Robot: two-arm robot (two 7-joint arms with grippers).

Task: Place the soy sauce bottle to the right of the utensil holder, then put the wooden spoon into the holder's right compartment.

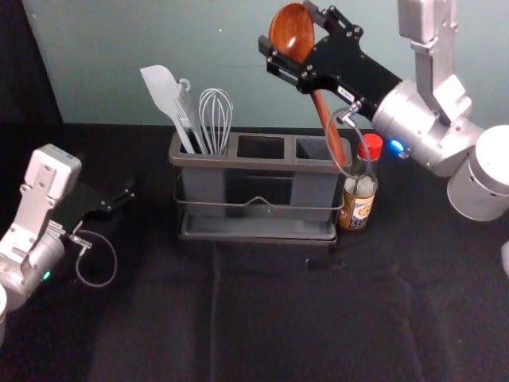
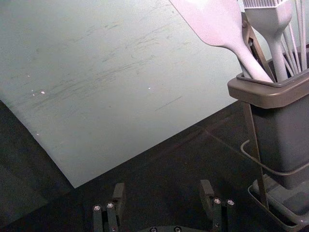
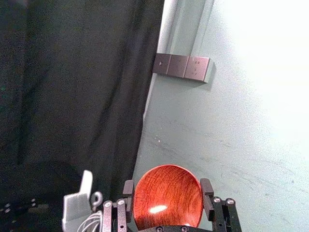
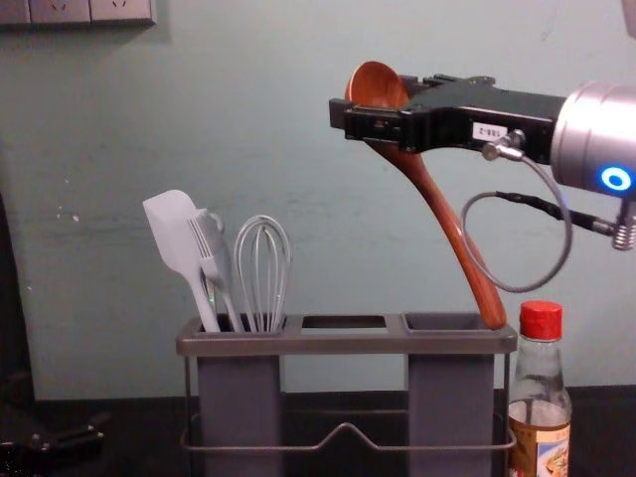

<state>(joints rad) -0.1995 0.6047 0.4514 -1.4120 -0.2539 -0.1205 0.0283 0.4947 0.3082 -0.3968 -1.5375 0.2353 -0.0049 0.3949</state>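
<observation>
Our right gripper (image 3: 167,187) pinches the wooden spoon's (image 1: 291,32) bowl (image 4: 376,83), so its handle (image 4: 445,214) hangs by the holder's (image 4: 298,345) right hole (image 4: 445,321), beside the soy sauce bottle (image 4: 540,417). Our left gripper (image 2: 162,188), fingers (image 2: 207,189) apart, rests clear at left.
</observation>
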